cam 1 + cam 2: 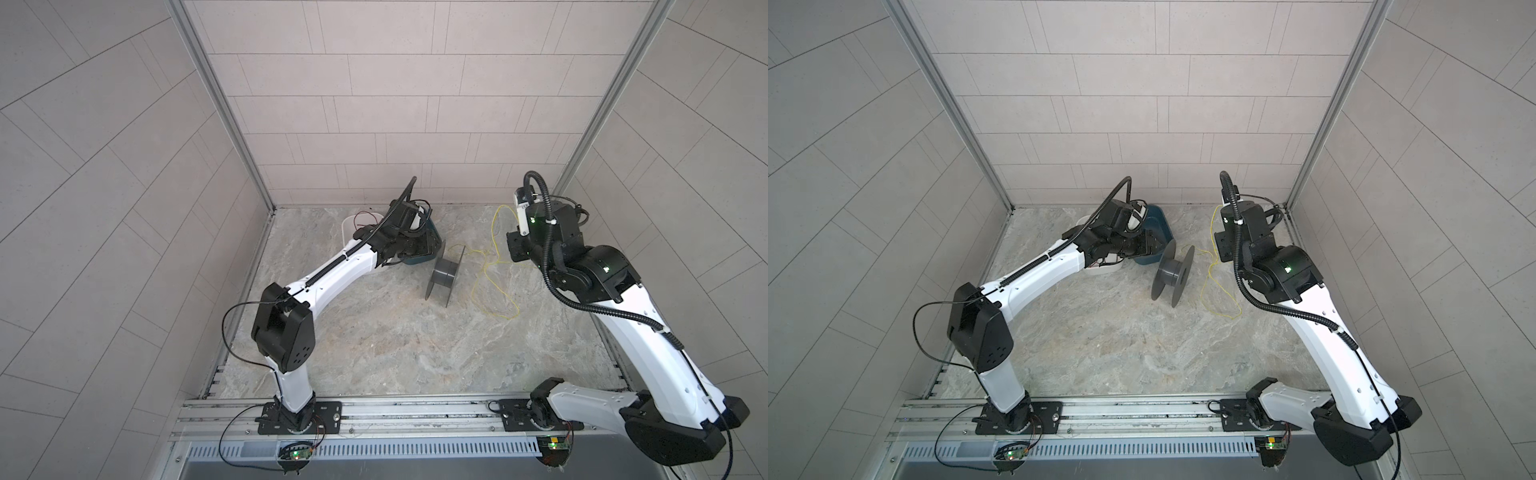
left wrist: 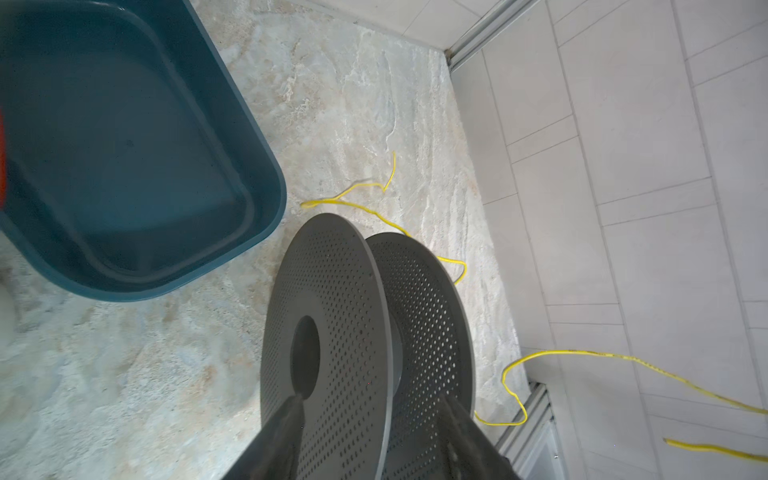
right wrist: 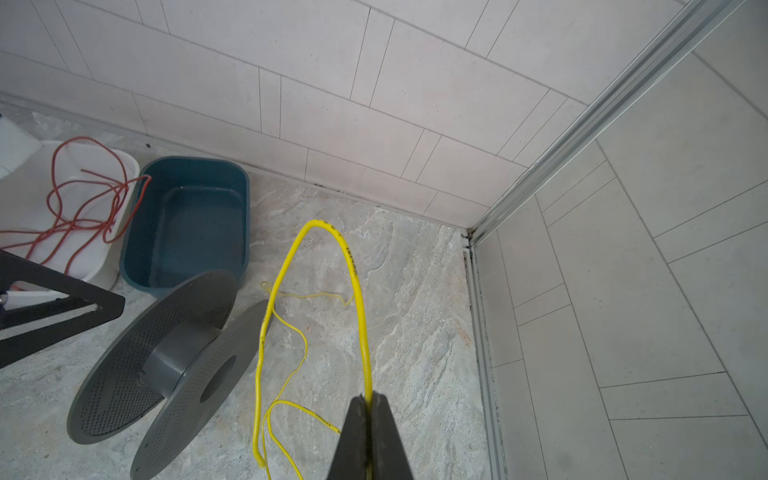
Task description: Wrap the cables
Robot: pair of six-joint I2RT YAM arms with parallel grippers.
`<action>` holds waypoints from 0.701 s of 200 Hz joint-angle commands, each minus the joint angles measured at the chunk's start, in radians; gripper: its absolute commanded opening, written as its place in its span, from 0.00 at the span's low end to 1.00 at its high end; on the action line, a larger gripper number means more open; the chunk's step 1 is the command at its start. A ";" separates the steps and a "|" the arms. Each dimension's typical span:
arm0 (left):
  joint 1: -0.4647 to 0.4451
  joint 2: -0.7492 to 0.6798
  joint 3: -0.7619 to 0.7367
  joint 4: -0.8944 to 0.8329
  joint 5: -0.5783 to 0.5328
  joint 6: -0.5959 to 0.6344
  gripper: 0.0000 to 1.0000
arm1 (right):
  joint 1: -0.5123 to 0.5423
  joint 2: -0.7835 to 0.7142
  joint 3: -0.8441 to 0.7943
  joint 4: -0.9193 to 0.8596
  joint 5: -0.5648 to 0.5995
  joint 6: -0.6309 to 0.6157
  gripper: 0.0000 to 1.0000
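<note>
While the right gripper (image 3: 368, 401) is clamped tight on the yellow cable (image 3: 364, 328), lifting one tall loop off the marble tabletop (image 1: 374, 340), the rest of that cable trails loose on the table just beside the dark grey spool (image 3: 166, 357). None of it lies round the hub yet. The left gripper (image 2: 374, 403) points at the spool with its jaws partly apart. In the right wrist view its fingertip (image 3: 112, 305) looks just short of the near flange, so I judge it empty. The spool stands on its flange rims, free to roll, with the blue tub (image 3: 247, 216) just behind it.

To my mind the wrapping is only starting. Done well, the left should take hold of a flange first so the spool cannot wander. The right should then carry its loop over the flange nearest it and lay it in the gap against the hub, keeping gentle tension. Those slack coils could snag on a rim.
</note>
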 commanded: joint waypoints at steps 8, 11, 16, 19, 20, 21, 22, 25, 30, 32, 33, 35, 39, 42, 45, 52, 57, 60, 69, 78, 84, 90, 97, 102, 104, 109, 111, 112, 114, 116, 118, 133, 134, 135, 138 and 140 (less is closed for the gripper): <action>-0.063 -0.024 0.037 -0.101 -0.162 0.137 0.58 | -0.003 -0.050 -0.051 0.036 -0.073 0.028 0.00; -0.067 -0.022 0.037 -0.102 -0.179 0.140 0.58 | -0.004 -0.053 -0.056 0.036 -0.082 0.028 0.00; -0.074 -0.019 0.038 -0.107 -0.206 0.142 0.58 | -0.003 -0.056 -0.065 0.036 -0.094 0.028 0.00; -0.076 -0.018 0.039 -0.108 -0.218 0.144 0.58 | -0.003 -0.058 -0.069 0.036 -0.098 0.029 0.00; -0.076 -0.018 0.040 -0.109 -0.221 0.144 0.58 | -0.003 -0.059 -0.071 0.036 -0.099 0.029 0.00; -0.077 -0.017 0.040 -0.109 -0.223 0.144 0.58 | -0.003 -0.059 -0.073 0.035 -0.100 0.029 0.00; -0.078 -0.016 0.040 -0.110 -0.226 0.145 0.58 | -0.004 -0.061 -0.074 0.034 -0.102 0.030 0.00; -0.080 -0.013 0.042 -0.110 -0.230 0.146 0.58 | -0.003 -0.064 -0.080 0.034 -0.104 0.033 0.00; -0.081 -0.009 0.045 -0.112 -0.235 0.148 0.58 | -0.003 -0.067 -0.091 0.034 -0.110 0.035 0.00; -0.083 -0.007 0.047 -0.113 -0.238 0.148 0.58 | -0.004 -0.070 -0.097 0.035 -0.112 0.036 0.00; -0.083 -0.006 0.047 -0.114 -0.240 0.148 0.58 | -0.004 -0.070 -0.099 0.035 -0.114 0.036 0.00; -0.084 -0.004 0.050 -0.117 -0.244 0.148 0.58 | -0.004 -0.073 -0.103 0.037 -0.116 0.037 0.00; -0.086 0.001 0.054 -0.118 -0.255 0.147 0.58 | -0.004 -0.078 -0.116 0.039 -0.123 0.040 0.00; -0.087 0.005 0.057 -0.120 -0.260 0.148 0.58 | -0.005 -0.082 -0.121 0.039 -0.127 0.042 0.00; -0.088 0.008 0.059 -0.121 -0.266 0.148 0.58 | -0.003 -0.086 -0.130 0.043 -0.131 0.045 0.00; -0.089 0.017 0.063 -0.121 -0.275 0.149 0.58 | -0.004 -0.097 -0.152 0.054 -0.144 0.056 0.00; -0.091 0.025 0.067 -0.121 -0.279 0.149 0.58 | -0.004 -0.106 -0.169 0.065 -0.159 0.064 0.00; -0.092 0.029 0.071 -0.121 -0.281 0.150 0.58 | -0.004 -0.113 -0.181 0.073 -0.170 0.069 0.00; -0.095 0.046 0.083 -0.123 -0.282 0.151 0.58 | -0.003 -0.129 -0.209 0.088 -0.185 0.082 0.00; -0.101 0.062 0.096 -0.133 -0.288 0.155 0.56 | -0.003 -0.148 -0.244 0.118 -0.205 0.092 0.00; -0.104 0.072 0.103 -0.137 -0.292 0.158 0.55 | -0.004 -0.162 -0.266 0.137 -0.222 0.094 0.00; -0.107 0.081 0.111 -0.141 -0.298 0.162 0.55 | -0.004 -0.172 -0.283 0.153 -0.232 0.098 0.00; -0.111 0.088 0.114 -0.142 -0.306 0.163 0.54 | -0.004 -0.187 -0.309 0.179 -0.245 0.104 0.00; -0.112 0.093 0.115 -0.143 -0.313 0.163 0.53 | -0.004 -0.200 -0.336 0.211 -0.256 0.108 0.00; -0.113 0.095 0.115 -0.143 -0.315 0.162 0.53 | -0.004 -0.205 -0.345 0.222 -0.261 0.108 0.00; -0.114 0.098 0.116 -0.142 -0.321 0.162 0.51 | -0.002 -0.216 -0.365 0.245 -0.269 0.108 0.00; -0.114 0.100 0.118 -0.142 -0.322 0.162 0.51 | -0.004 -0.223 -0.380 0.263 -0.276 0.108 0.00; -0.114 0.101 0.117 -0.142 -0.322 0.162 0.51 | -0.003 -0.226 -0.385 0.268 -0.278 0.108 0.00; -0.115 0.102 0.118 -0.142 -0.323 0.162 0.50 | -0.002 -0.230 -0.394 0.279 -0.282 0.108 0.00; -0.115 0.103 0.118 -0.143 -0.324 0.161 0.49 | -0.003 -0.236 -0.403 0.290 -0.284 0.108 0.00; -0.114 0.104 0.118 -0.142 -0.325 0.161 0.49 | -0.004 -0.241 -0.411 0.302 -0.287 0.108 0.00; -0.117 0.109 0.119 -0.135 -0.326 0.161 0.40 | -0.004 -0.273 -0.468 0.368 -0.293 0.108 0.00; -0.117 0.109 0.119 -0.135 -0.326 0.160 0.40 | -0.003 -0.275 -0.471 0.372 -0.292 0.108 0.00; -0.117 0.110 0.118 -0.135 -0.326 0.160 0.40 | -0.003 -0.276 -0.473 0.377 -0.294 0.108 0.00; -0.118 0.111 0.119 -0.135 -0.326 0.160 0.39 | -0.003 -0.281 -0.482 0.386 -0.295 0.107 0.00; -0.118 0.112 0.118 -0.135 -0.327 0.161 0.39 | -0.003 -0.284 -0.486 0.392 -0.294 0.107 0.00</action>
